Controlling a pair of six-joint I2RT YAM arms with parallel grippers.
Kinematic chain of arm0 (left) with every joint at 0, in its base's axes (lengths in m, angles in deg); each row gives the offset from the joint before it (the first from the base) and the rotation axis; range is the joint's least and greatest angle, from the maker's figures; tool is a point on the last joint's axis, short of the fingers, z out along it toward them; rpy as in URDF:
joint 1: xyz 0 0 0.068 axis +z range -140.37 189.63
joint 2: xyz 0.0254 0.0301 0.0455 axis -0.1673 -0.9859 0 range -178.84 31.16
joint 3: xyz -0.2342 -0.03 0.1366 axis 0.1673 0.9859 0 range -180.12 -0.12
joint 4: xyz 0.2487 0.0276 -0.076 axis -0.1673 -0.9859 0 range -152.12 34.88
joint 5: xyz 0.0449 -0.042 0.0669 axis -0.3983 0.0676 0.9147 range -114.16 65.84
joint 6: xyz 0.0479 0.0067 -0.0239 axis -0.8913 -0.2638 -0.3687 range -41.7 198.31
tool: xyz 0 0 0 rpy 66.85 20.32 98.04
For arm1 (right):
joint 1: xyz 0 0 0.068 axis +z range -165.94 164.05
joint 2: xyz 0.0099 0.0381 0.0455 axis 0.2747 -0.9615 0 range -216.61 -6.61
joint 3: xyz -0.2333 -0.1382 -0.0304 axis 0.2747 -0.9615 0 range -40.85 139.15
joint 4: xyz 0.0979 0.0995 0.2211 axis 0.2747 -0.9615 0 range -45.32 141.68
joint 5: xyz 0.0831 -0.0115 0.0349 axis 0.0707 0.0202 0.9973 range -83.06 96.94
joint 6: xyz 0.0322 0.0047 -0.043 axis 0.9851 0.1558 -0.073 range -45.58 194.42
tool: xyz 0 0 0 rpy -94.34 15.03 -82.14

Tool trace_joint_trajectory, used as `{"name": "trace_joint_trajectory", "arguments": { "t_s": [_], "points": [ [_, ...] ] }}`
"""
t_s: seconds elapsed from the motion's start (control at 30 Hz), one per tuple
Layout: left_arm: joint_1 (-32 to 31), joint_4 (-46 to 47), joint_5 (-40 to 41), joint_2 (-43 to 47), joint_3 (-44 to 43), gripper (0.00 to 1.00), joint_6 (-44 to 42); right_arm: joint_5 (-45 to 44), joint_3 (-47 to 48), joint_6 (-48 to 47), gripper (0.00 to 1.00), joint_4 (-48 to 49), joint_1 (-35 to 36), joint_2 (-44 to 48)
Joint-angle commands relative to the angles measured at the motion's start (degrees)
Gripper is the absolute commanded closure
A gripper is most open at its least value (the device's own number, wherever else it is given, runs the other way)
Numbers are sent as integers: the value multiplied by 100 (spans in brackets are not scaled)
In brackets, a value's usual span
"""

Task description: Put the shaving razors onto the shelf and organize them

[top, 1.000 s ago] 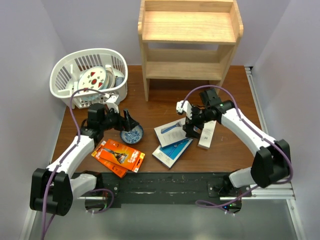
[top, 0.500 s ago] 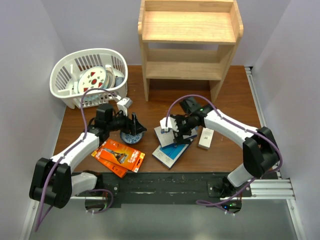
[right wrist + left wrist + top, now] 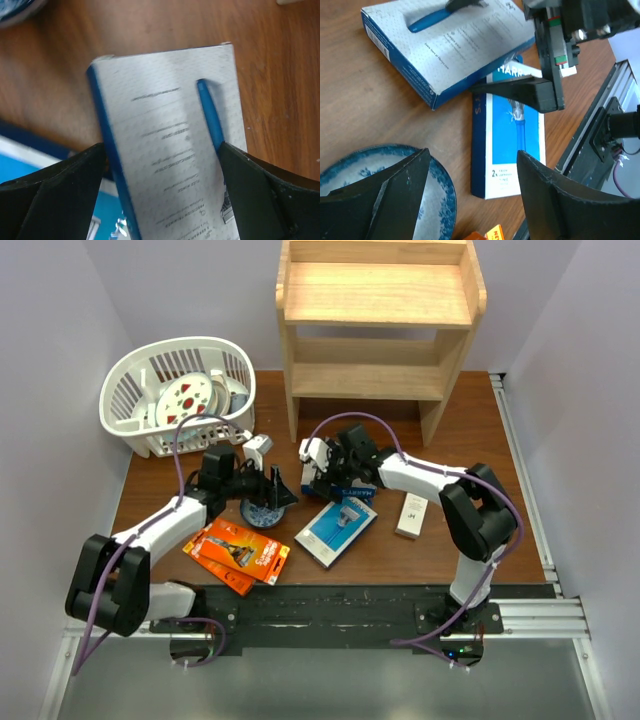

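The pine shelf (image 3: 378,302) stands at the back centre. My right gripper (image 3: 328,472) (image 3: 161,147) is open around a white razor box (image 3: 352,490) (image 3: 170,125) with a blue side, one finger on each long edge. That box also shows in the left wrist view (image 3: 445,45). A blue razor box (image 3: 338,528) (image 3: 516,145) lies flat just in front of it. Two orange razor packs (image 3: 237,550) lie at the front left. My left gripper (image 3: 278,490) (image 3: 472,155) is open and empty, between the blue bowl and the blue box.
A blue patterned bowl (image 3: 262,512) (image 3: 442,187) sits under my left gripper. A white slotted basket (image 3: 128,390) with dishes stands at the back left. A small white box (image 3: 411,515) lies right of the razor boxes. The table's front rail (image 3: 330,605) runs between the arm bases.
My right gripper has swung left and a little farther back, taking the white razor box off the blue one. My left gripper has moved right over the bowl.
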Motion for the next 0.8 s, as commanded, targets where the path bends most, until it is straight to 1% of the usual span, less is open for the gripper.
{"name": "trace_joint_trajectory", "arguments": {
  "t_s": [0.0, 0.1, 0.13, 0.23, 0.27, 0.3, 0.4, 0.47, 0.53, 0.57, 0.6, 0.67, 0.73, 0.77],
  "points": [
    [-72, 400, 130, -141, -365, 25, 87, -195, 55, 1370, 1, 419, -12, 18],
    [-98, 576, 209, -299, -409, 25, 281, -72, -77, 1853, 1, 463, -21, 211],
    [-116, 628, 244, -343, -444, 25, 316, -54, -112, 1995, 1, 481, -38, 412],
    [-125, 681, 306, -501, -593, 25, 369, 95, -183, 2750, 1, 560, -328, 747],
    [-116, 673, 306, -597, -663, 25, 386, 148, -191, 2961, 1, 560, -590, 939],
    [-125, 673, 297, -642, -708, 25, 387, 183, -235, 3433, 1, 543, -732, 1019],
    [-125, 673, 245, -800, -831, 25, 422, 122, -323, 3998, 2, 429, -1286, 1257],
    [-133, 699, 218, -853, -892, 26, 457, -1, -376, 4219, 4, 279, -1592, 1319],
    [-133, 743, 210, -879, -910, 26, 501, -10, -569, 4588, 9, 288, -1839, 1407],
    [-133, 778, 192, -914, -928, 26, 579, -10, -656, 4720, 17, 288, -1893, 1433],
    [-133, 796, 166, -932, -937, 28, 606, 7, -823, 5025, 22, 305, -1963, 1468],
    [-133, 848, 69, -993, -945, 30, 729, 69, -982, 5317, 31, 349, -2130, 1486],
    [-151, 954, -132, -1029, -928, 35, 791, 139, -1166, 5704, 33, 393, -2279, 1460],
    [-168, 980, -203, -1073, -928, 37, 817, 192, -1219, 5818, 36, 437, -2332, 1442]
  ]
}}
